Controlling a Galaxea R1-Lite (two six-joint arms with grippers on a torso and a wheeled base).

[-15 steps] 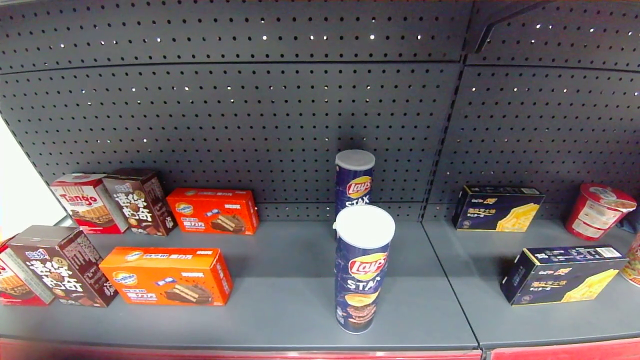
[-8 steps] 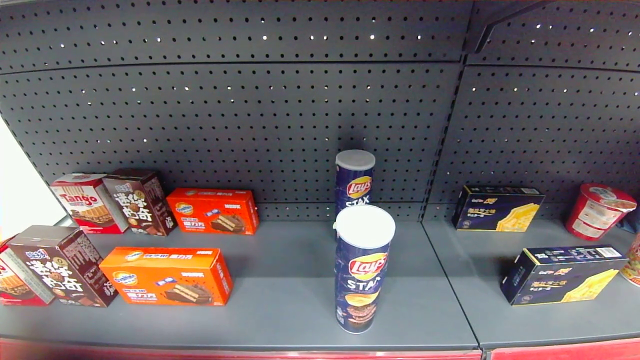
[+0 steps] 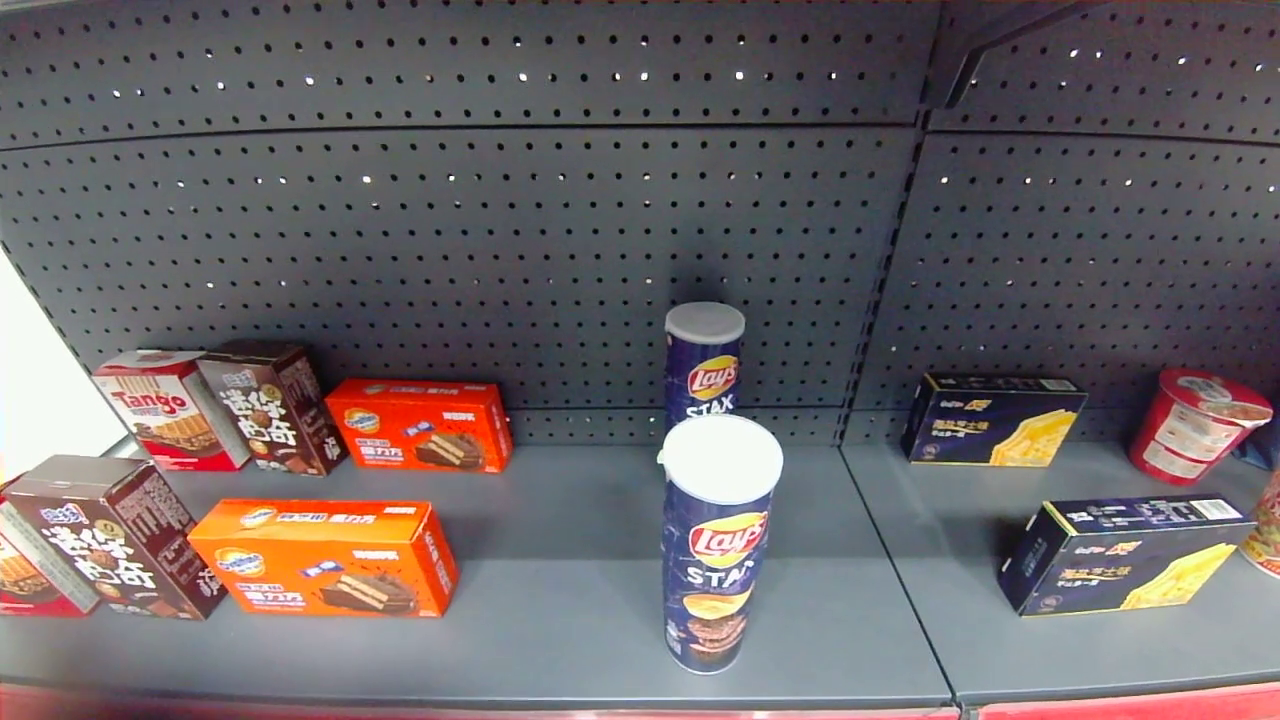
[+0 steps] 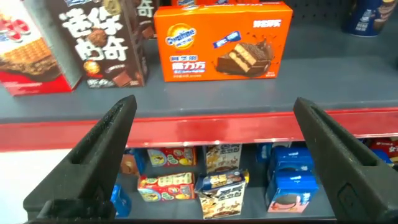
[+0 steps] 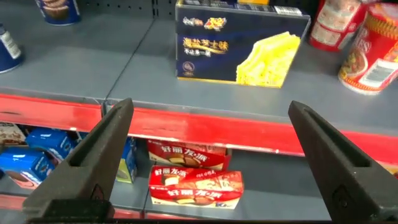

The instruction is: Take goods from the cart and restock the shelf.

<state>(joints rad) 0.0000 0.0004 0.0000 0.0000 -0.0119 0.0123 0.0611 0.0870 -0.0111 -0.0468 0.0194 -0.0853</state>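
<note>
Grey shelf (image 3: 570, 590), pegboard back, red front lip. Near its front edge, centre, stands the front chip can (image 3: 718, 545): upright navy tube, white lid, red-yellow logo. Just behind it, by the pegboard, the rear chip can (image 3: 703, 365), also upright. To the left lies an orange box (image 3: 325, 558); to the right, a navy box (image 3: 1120, 555). Facing the shelf lip, the left gripper (image 4: 214, 102) has its fingers spread wide, empty. So does the right gripper (image 5: 210, 104), with nothing between the fingers.

Head camera shifted: whole shelf (image 3: 560, 600) scene drifted slightly left, perhaps downward too.
</note>
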